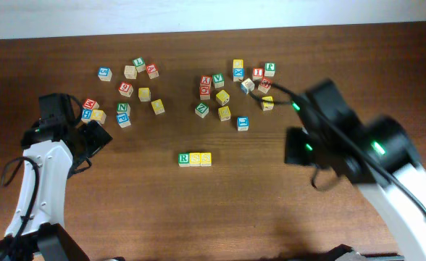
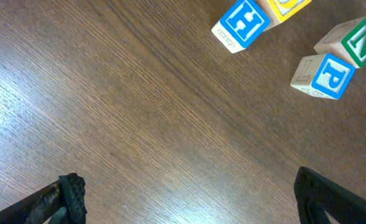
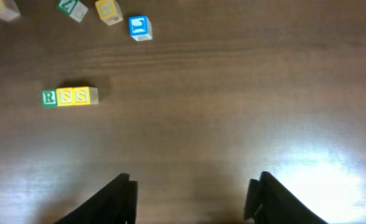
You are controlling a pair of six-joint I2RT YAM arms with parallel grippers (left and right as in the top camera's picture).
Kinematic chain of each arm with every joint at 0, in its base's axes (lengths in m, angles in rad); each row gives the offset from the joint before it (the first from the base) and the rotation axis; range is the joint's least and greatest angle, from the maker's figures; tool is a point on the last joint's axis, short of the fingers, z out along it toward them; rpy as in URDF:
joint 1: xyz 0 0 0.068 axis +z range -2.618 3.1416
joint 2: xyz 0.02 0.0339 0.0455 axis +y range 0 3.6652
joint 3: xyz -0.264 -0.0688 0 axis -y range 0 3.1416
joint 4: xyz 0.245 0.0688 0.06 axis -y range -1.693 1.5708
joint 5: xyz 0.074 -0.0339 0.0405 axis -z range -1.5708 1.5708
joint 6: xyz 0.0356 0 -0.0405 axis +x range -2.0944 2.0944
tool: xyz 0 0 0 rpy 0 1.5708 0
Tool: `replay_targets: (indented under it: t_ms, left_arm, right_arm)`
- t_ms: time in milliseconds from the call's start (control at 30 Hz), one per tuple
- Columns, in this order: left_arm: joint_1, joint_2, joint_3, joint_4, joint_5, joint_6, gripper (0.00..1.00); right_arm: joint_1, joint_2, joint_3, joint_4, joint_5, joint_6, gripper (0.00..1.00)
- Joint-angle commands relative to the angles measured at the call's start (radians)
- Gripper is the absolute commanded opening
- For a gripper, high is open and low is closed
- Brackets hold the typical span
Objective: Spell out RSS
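Three blocks stand in a touching row at the table's middle: a green R block (image 1: 184, 159), then two yellow S blocks (image 1: 195, 159) (image 1: 206, 159). The row also shows in the right wrist view, the R block (image 3: 49, 98) leftmost and the S blocks (image 3: 73, 96) beside it. My left gripper (image 1: 97, 138) is open and empty over bare wood at the left (image 2: 186, 199). My right gripper (image 1: 294, 148) is open and empty (image 3: 192, 193), well to the right of the row.
Several loose letter blocks lie scattered at the back left (image 1: 126, 89) and back middle (image 1: 238, 69). A blue H block (image 2: 240, 23), a blue P block (image 2: 323, 76) and a green N block (image 2: 357, 40) lie ahead of my left gripper. A blue block (image 3: 139, 28) lies behind the row.
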Motion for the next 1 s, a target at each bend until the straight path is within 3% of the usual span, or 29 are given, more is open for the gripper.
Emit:
replay_targets:
  t_ms: [0,267,833,967]
  left_arm:
    - [0.004,-0.017,0.019,-0.001,-0.011,0.002,0.99]
    - [0.004,-0.017,0.019,-0.001,-0.011,0.002,0.99]
    - [0.005,-0.017,0.019,-0.001,-0.011,0.002,0.99]
    - [0.005,-0.017,0.019,-0.001,-0.011,0.002,0.99]
  right_arm:
    - [0.001,-0.148,-0.09,-0.003,-0.028,0.021,0.98]
    - [0.001,-0.302,-0.139,-0.042,-0.167,0.021,0.98]
    - [-0.002,-0.278,-0.147,-0.047,-0.076,0.008,0.98]
    - [-0.051,-0.316,-0.196,0.032,-0.068,-0.105,0.98]
